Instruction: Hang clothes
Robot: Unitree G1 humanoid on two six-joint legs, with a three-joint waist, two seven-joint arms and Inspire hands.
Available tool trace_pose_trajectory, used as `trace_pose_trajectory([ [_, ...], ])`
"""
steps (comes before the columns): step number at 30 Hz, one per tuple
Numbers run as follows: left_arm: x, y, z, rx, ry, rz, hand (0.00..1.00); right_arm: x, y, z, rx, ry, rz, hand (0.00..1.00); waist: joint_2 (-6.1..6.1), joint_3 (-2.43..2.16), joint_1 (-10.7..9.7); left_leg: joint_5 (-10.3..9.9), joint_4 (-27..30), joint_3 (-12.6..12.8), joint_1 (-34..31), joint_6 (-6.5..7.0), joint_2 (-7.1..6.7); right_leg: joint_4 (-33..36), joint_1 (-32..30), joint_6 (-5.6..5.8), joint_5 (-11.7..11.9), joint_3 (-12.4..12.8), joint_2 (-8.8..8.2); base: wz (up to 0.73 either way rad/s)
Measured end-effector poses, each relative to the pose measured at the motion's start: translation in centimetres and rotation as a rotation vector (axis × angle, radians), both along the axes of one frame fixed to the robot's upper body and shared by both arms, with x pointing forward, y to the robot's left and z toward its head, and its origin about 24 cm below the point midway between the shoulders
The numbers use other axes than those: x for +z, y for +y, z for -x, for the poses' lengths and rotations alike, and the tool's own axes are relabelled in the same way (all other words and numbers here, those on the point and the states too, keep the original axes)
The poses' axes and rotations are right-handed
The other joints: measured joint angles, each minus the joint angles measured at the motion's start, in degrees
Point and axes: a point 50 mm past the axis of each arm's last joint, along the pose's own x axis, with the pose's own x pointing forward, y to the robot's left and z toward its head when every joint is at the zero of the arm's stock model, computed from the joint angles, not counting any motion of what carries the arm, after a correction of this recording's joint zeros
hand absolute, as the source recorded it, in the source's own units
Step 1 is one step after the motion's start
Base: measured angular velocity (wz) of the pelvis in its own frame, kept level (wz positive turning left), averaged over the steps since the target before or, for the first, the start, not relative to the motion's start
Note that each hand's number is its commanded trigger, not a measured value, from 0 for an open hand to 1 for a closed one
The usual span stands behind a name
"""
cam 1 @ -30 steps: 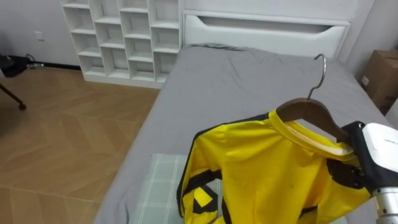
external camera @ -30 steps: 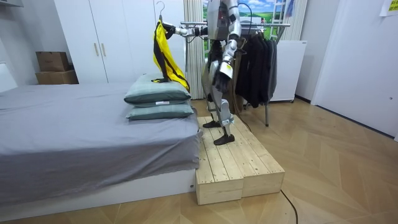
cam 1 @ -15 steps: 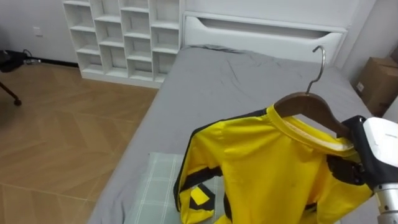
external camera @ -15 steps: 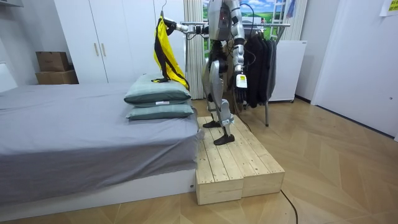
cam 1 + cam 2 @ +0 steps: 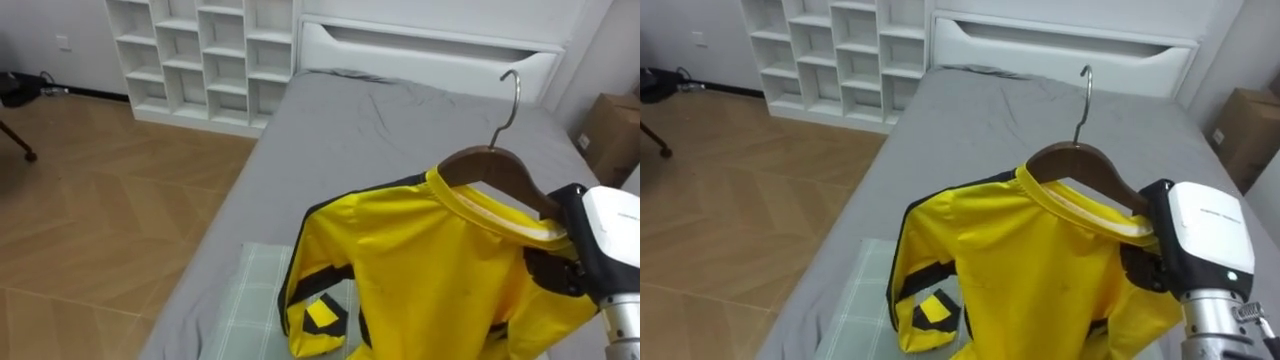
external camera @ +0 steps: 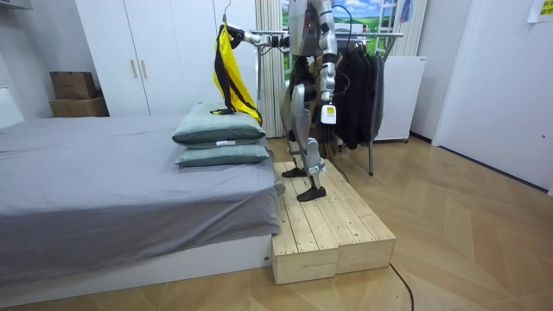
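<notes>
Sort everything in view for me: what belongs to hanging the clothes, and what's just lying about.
For the job: yellow-and-black shirt; dark wooden hanger it hangs on; right hand gripping that hanger; metal clothes rack with dark garments.
Lying about: grey bed; stacked green pillows; white cubby shelf; brown cardboard box; pale wooden platform.

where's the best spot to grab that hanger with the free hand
Likely the bare wood hump of the hanger below its upright hook, coming from the robot's left: the right hand holds the far end and the shirt covers the rest.
</notes>
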Motion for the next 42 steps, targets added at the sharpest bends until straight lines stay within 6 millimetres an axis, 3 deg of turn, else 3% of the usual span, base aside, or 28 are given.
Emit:
trace_pose_trajectory([
  [11,-0.3,-0.9,-0.9,-0.127,0.024,0.018,0.0,0.0,0.7,0.9,0.024,-0.01,0.002,1.0,0.13,0.13,-0.6,0.0,0.1,0.8,0.1,0.02,-0.01,0.8,-0.8,0.0,0.0,0.8,-0.17,-0.03],
  [16,-0.5,-1.4,-1.5,-0.199,0.039,0.024,0.0,0.2,1.3,1.0,0.047,-0.028,0.004,1.0,0.25,0.18,-1.9,-0.1,0.1,2.9,0.0,0.13,-0.01,2.0,-2.6,0.01,0.0,2.5,-0.27,-0.22],
  [19,-0.6,-1.6,-1.8,-0.259,0.053,0.036,0.0,0.2,1.5,1.0,0.067,-0.034,0.0,1.0,0.32,0.12,-3.5,-0.2,0.2,5.8,0.2,0.25,0.09,2.7,-4.5,-0.02,0.0,4.7,-0.04,-0.51],
  [21,-0.6,-1.7,-2.5,-0.266,0.038,0.036,0.0,-0.1,1.6,1.2,0.066,-0.025,-0.007,1.0,0.32,0.2,-3.9,-0.4,0.0,10.4,0.8,0.25,0.3,4.5,-7.4,-0.28,0.2,6.2,0.24,-1.05],
  [23,-0.6,-1.6,-2.9,-0.266,0.027,0.03,0.0,-0.5,1.5,1.5,0.061,-0.008,-0.012,1.0,0.35,0.2,-3.7,-1.2,0.4,14.6,1.4,0.1,0.69,5.6,-9.4,-0.81,0.9,5.4,0.39,-1.25],
  [25,-0.5,-1.5,-3.8,-0.271,0.007,0.026,0.0,-0.6,1.5,1.5,0.062,0.01,-0.012,1.0,0.58,0.4,-3.7,-1.6,0.6,19.4,1.9,0.15,1.13,5.7,-11.3,-1.72,3.0,2.0,0.38,-1.26],
  [26,-0.4,-1.5,-4.7,-0.274,-0.014,0.021,0.0,-0.8,1.6,1.5,0.059,0.022,-0.011,1.0,0.79,0.55,-3.8,-1.8,0.6,22.7,1.9,0.29,1.45,4.5,-12.1,-2.57,5.3,-1.0,0.48,-1.39],
  [27,-0.3,-1.4,-5.8,-0.279,-0.039,0.014,0.0,-1.1,1.7,1.5,0.052,0.034,-0.018,1.0,1.42,0.8,-3.1,-2.1,0.0,26.9,2.2,0.49,2.7,3.3,-12.4,-3.61,6.7,-5.0,0.78,-1.4],
  [28,-0.2,-1.2,-6.3,-0.28,-0.051,0.009,0.0,-1.3,1.9,1.5,0.051,0.043,-0.027,1.0,1.49,1.19,-2.9,-2.3,-0.1,29.2,2.7,0.47,3.03,5.3,-12.6,-4.65,5.6,-7.5,0.36,-1.37],
  [29,0.0,-1.1,-6.8,-0.271,-0.076,0.005,0.0,-1.9,2.3,1.6,0.054,0.072,-0.037,1.0,1.4,1.14,-2.9,-2.5,-0.2,32.3,3.9,0.32,2.96,11.4,-12.3,-5.53,1.6,-13.1,-1.39,-1.35],
  [30,0.2,-1.1,-7.4,-0.266,-0.105,0.001,0.0,-2.1,2.7,1.6,0.068,0.088,-0.039,1.0,1.07,0.97,-2.8,-3.0,0.2,35.2,4.6,0.1,2.7,15.4,-11.3,-5.0,-1.8,-16.7,-3.1,-1.29],
  [31,0.3,-1.1,-7.7,-0.269,-0.114,-0.001,0.0,-2.2,2.9,1.5,0.076,0.091,-0.039,1.0,1.0,0.9,-2.6,-3.5,0.8,36.5,4.7,-0.09,2.67,16.5,-10.8,-4.77,-2.9,-17.8,-3.77,-1.22],
  [32,0.3,-1.1,-7.8,-0.264,-0.12,0.002,0.0,-2.3,3.3,1.4,0.092,0.095,-0.039,1.0,0.36,0.96,-2.4,-4.4,2.8,38.1,5.0,-0.55,2.78,15.8,-10.3,-4.65,-4.0,-17.3,-3.69,-0.92],
  [33,0.2,-1.3,-7.9,-0.255,-0.121,0.012,0.0,-2.4,3.5,1.4,0.105,0.109,-0.04,1.0,0.41,0.89,-2.9,-5.3,4.6,38.4,4.7,-0.9,3.15,14.7,-10.1,-5.59,-4.6,-16.9,-3.22,-0.76],
  [34,0.2,-1.4,-8.0,-0.251,-0.119,0.016,0.0,-2.5,3.6,1.4,0.109,0.118,-0.041,1.0,0.65,0.82,-3.1,-5.6,5.3,38.5,4.6,-0.95,3.59,14.1,-10.2,-5.67,-4.5,-16.3,-2.69,-0.5],
  [36,0.2,-1.1,-7.7,-0.242,-0.104,0.013,0.0,-2.8,4.1,1.3,0.134,0.16,-0.062,1.0,0.91,0.74,-3.2,-5.6,7.0,35.1,4.3,-0.99,4.32,12.4,-10.3,-6.57,-3.9,-15.3,-1.25,-0.35],
  [40,0.1,-1.0,-6.8,-0.219,-0.085,0.018,0.0,-2.2,4.5,0.5,0.168,0.172,-0.052,1.0,0.87,0.68,-2.9,-5.6,10.5,33.6,3.4,-1.0,5.33,12.0,-11.2,-7.15,-3.6,-13.6,0.43,-0.31],
  [42,-0.1,-1.0,-6.1,-0.171,-0.079,0.03,0.0,-1.7,5.2,-0.1,0.198,0.157,-0.051,1.0,0.87,0.64,-2.8,-5.6,16.2,33.4,2.4,-1.0,7.24,12.0,-11.2,-7.65,-3.9,-11.2,1.4,-0.42],
])
